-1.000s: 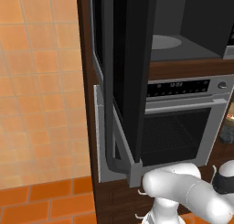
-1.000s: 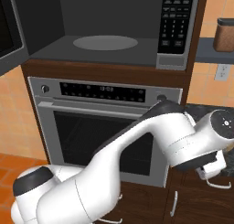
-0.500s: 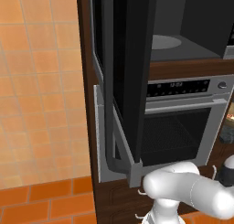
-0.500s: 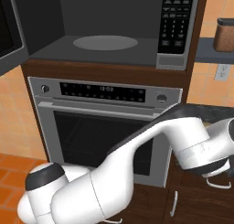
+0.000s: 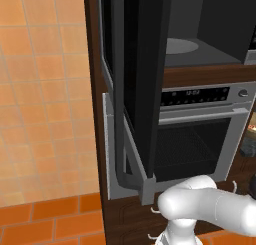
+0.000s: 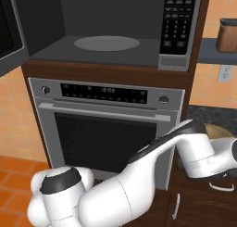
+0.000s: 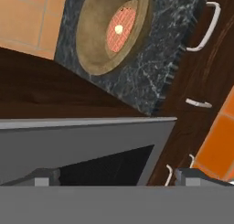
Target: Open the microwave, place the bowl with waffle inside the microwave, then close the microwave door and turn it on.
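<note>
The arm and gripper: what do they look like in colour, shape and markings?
The arm is glossy white, built of thick rounded links, with a dark grey cap on the joint at lower left and a dark band near the elbow. No cables or markings show. In the hand view the gripper has two small dark grey, blocky finger tips.

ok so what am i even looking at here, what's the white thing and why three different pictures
The white thing is a robot arm in a computer-rendered kitchen. Two pictures come from cameras on its base, looking forward from left and right. Both show the microwave with its door swung open above a silver oven. The third is from a camera on the hand itself, looking along its jaws, which stand wide open and hold nothing. There you see a tan bowl with a waffle inside, sitting on a dark speckled counter.
</note>
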